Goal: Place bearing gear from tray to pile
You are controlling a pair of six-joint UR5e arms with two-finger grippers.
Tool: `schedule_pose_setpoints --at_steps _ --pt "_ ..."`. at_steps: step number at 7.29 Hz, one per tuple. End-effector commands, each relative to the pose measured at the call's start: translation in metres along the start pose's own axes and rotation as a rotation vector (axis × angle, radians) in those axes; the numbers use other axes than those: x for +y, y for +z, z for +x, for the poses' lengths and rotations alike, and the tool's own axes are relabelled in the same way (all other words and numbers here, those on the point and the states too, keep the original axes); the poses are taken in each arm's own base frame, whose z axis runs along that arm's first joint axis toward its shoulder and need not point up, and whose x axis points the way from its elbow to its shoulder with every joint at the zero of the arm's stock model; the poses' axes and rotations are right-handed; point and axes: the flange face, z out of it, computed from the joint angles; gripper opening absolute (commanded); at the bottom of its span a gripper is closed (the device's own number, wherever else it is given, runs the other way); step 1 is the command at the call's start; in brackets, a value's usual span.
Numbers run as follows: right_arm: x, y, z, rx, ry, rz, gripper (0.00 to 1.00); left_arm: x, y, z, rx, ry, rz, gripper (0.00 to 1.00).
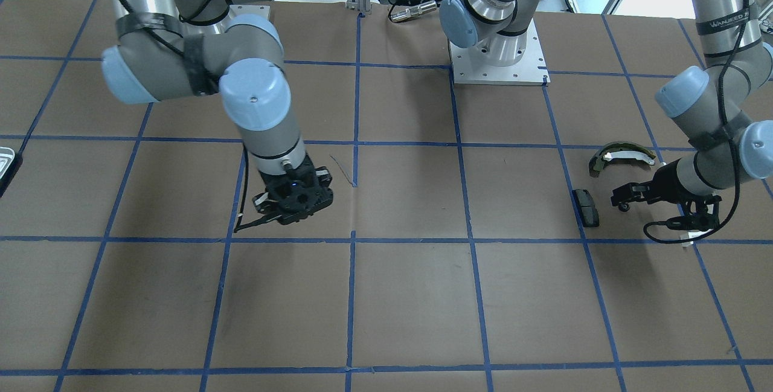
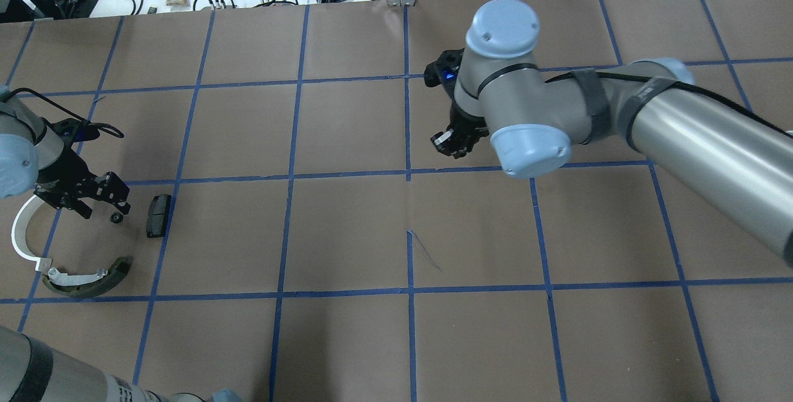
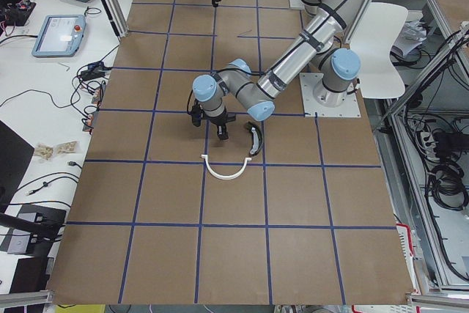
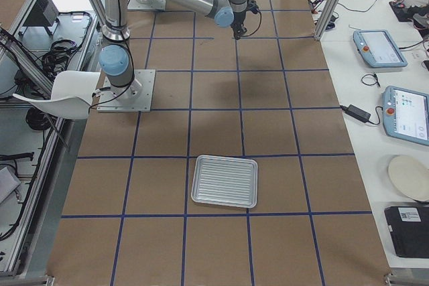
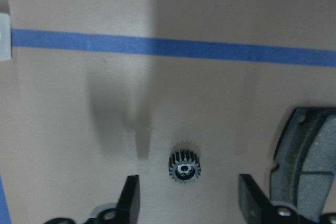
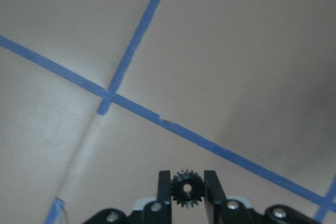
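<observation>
Bearing gear (image 6: 185, 188): small, black and toothed, clamped edge-on between the two fingers of the right pincer (image 6: 185, 182), clear of the worktop (image 2: 347, 235) above a crossing of blue tape lines. In the overhead view the right pincer hangs just beyond the worktop's middle, well apart from both the tray and the pile. Tray (image 4: 224, 160): ribbed, metal-rimmed, lying flat at the worktop's end on the robot's right, with nothing visible in it. Pile, at the opposite end: white half-ring (image 2: 21, 235), olive-and-white curved shoe (image 2: 93, 281) touching one end of the ring, black rectangular pad (image 2: 159, 215) apart from both, and a second gear (image 5: 184, 167) lying flat on the worktop near the pad. Left pincer (image 2: 102, 204): released, its fingers (image 5: 131, 198) spread wide either side of the second gear and touching neither it nor the pad, whose edge shows beside the wrist view's right-hand finger.
</observation>
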Motion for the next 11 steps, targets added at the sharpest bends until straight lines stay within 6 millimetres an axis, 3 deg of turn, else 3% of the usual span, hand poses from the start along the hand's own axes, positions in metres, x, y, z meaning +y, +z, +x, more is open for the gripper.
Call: schedule_pose_setpoints --at_steps 1,2,3,4,5,7,8,9,11 --pt "0.007 0.04 -0.1 -0.016 0.152 0.006 0.0 -0.006 -0.031 0.031 -0.012 0.043 0.005 1.0" --pt "0.009 0.055 -0.109 -0.017 0.178 -0.009 0.02 -0.012 -0.052 0.06 -0.021 0.061 0.002 1.0" --pt "0.012 0.07 -0.111 -0.015 0.194 -0.034 0.62 -0.016 -0.071 0.086 -0.039 0.05 0.02 1.0" --pt "0.009 0.07 -0.111 -0.016 0.191 -0.036 0.89 -0.016 -0.078 0.106 -0.042 0.079 0.027 1.0" --pt "-0.005 0.055 -0.093 -0.017 0.19 -0.002 1.0 -0.018 -0.079 0.12 -0.055 0.102 0.014 1.0" --pt "-0.039 -0.001 -0.022 -0.005 0.27 -0.005 1.0 -0.02 -0.087 0.161 -0.062 0.111 0.032 1.0" --pt "-0.042 -0.043 0.007 0.007 0.224 -0.012 1.0 -0.02 -0.087 0.201 -0.061 0.077 0.04 1.0" --pt "-0.033 -0.079 0.039 0.013 0.251 -0.016 1.0 -0.013 -0.092 0.263 -0.023 0.119 0.065 1.0" --pt "0.0 -0.145 0.123 0.027 0.285 -0.005 1.0 -0.002 -0.071 0.354 -0.037 0.091 0.071 1.0"
